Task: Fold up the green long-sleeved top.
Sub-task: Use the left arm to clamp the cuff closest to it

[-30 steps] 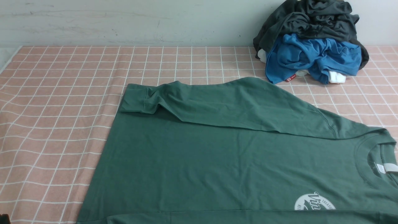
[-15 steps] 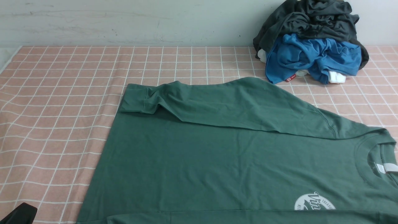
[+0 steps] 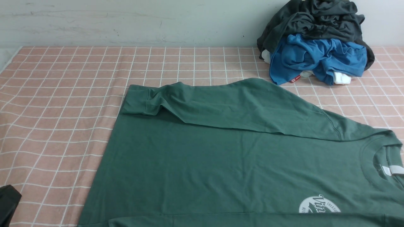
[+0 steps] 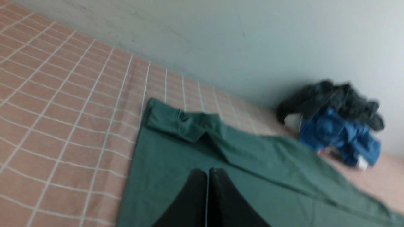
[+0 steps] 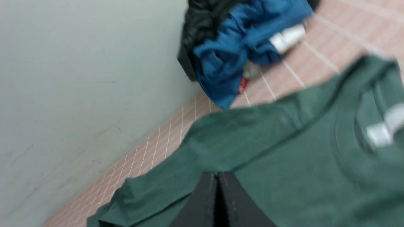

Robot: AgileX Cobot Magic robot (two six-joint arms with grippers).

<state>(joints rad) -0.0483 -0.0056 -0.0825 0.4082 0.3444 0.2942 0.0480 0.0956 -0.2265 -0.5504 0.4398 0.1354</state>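
Observation:
The green long-sleeved top point(image 3: 221, 164) lies flat on the checked cloth, collar and white neck label point(image 3: 393, 170) at the right, white round logo point(image 3: 318, 205) at the near edge. Its far sleeve point(image 3: 221, 107) is folded across the body, with the cuff point(image 3: 137, 101) at the left. My left gripper point(image 4: 207, 171) hangs shut and empty off the top's near left corner. Only a black part of my left arm point(image 3: 8, 201) shows in the front view's lower left corner. My right gripper point(image 5: 217, 175) is shut and empty over the top point(image 5: 300, 164) near the sleeve.
A heap of clothes sits at the back right against the wall point(image 3: 126, 22): a charcoal-grey garment point(image 3: 315, 22) on a bright blue one point(image 3: 315, 60), with white pieces under them. The pink checked tablecloth point(image 3: 56, 110) lies bare on the left and behind the top.
The black part of my left arm has come further into the lower left corner, first rising, then shifting left and up. The top and the heap have not moved.

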